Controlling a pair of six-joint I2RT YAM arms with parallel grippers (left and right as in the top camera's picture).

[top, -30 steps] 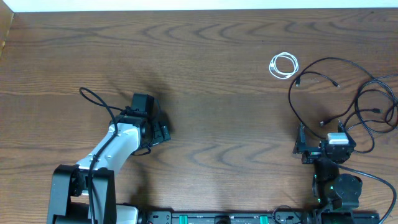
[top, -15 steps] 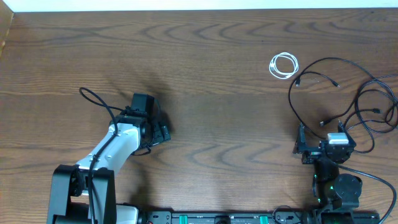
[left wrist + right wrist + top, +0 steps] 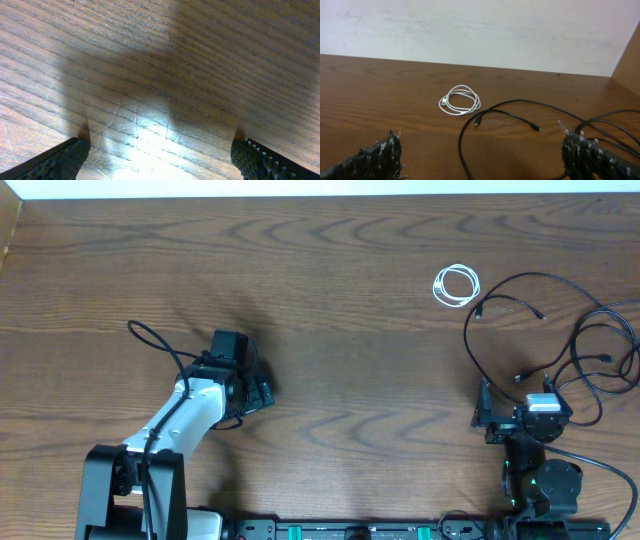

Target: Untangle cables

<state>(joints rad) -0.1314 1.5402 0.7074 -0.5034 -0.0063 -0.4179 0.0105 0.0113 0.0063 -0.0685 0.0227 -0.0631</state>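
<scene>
Since the black cables sprawl in loose overlapping loops at the far right of the table, with the white cable coiled apart to their left, the right gripper is much nearer: the loops run straight ahead of its wide-open, empty jaws. Its arm sits folded low by the base. Well apart, the left gripper hovers fully open over wood, holding nothing
</scene>
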